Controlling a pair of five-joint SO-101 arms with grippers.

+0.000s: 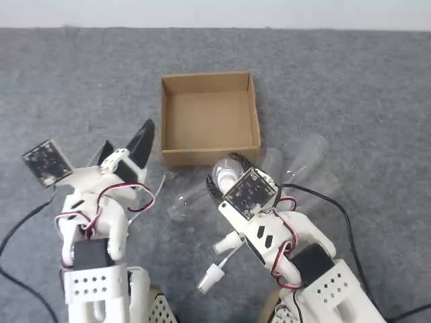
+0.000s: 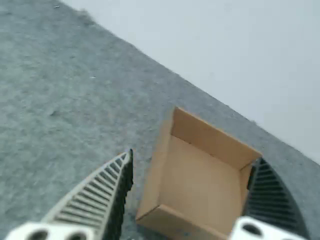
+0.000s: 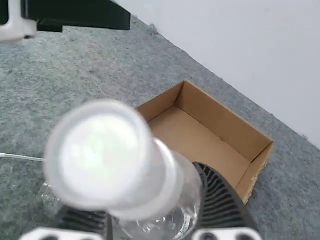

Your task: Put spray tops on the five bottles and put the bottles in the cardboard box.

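1 clear bottle [image 3: 107, 155] is clamped in the right hand [image 1: 227, 176], mid-frame, just below the cardboard box [image 1: 209, 156]; the left hand [image 1: 128, 138] gapes wide, empty. Slick plastic could twist or slip in that grip, and the arm could sweep the loose spray top [image 1: 211, 277] at lower centre away. Grey felt-like tabletop [image 1: 363, 101], plain white wall [image 1: 215, 13] behind.

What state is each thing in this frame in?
cardboard box: open, empty.
left gripper: open, holding nothing.
right gripper: shut on a clear bottle.
loose bottles: lying on their sides near the box.
spray top: lying loose, unfitted.
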